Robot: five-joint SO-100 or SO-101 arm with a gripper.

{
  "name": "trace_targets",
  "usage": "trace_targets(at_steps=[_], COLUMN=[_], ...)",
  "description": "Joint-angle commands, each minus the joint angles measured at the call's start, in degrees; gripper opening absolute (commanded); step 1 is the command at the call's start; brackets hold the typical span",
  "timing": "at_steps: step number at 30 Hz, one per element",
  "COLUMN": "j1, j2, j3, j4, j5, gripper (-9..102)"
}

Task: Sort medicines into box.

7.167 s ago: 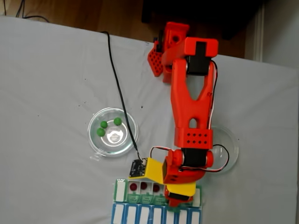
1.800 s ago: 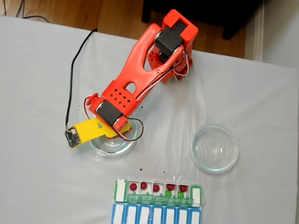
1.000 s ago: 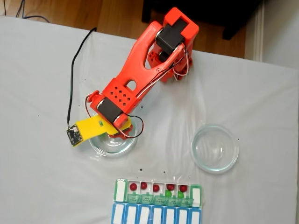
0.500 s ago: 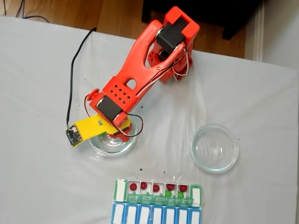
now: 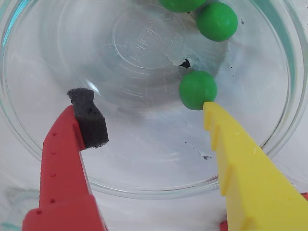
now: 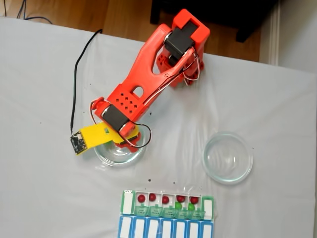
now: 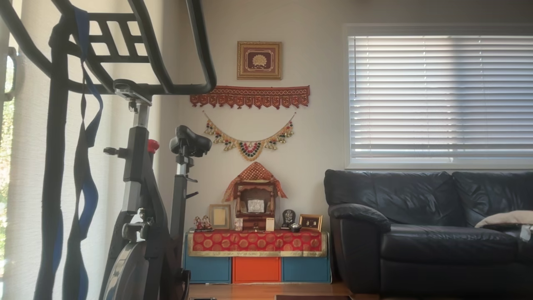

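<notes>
Wrist view: gripper (image 5: 149,115) spread wide inside dish (image 5: 43,149), yellow fingertip touching a green ball (image 5: 198,90). Fixed view: arm hides those balls; box (image 6: 167,214) holds red and green.

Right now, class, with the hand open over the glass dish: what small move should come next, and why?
Probably shift the hand slightly toward the nearest green ball before closing. In the wrist view the hand is open over the dish, but the ball sits at the yellow finger's tip, not centred between the fingers, so closing now might push it aside.
</notes>
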Motion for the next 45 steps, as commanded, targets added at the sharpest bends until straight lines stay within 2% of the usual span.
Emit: trace_targets(at_steps=[1, 31, 45], j1=[-0.1, 0.2, -2.4], j2=[0.5, -2.2, -2.9], j3=[-3.2, -4.5, -5.5], j4=[0.4, 2.1, 4.8], j5=[1.0, 3.1, 7.4], gripper=[38, 41, 37])
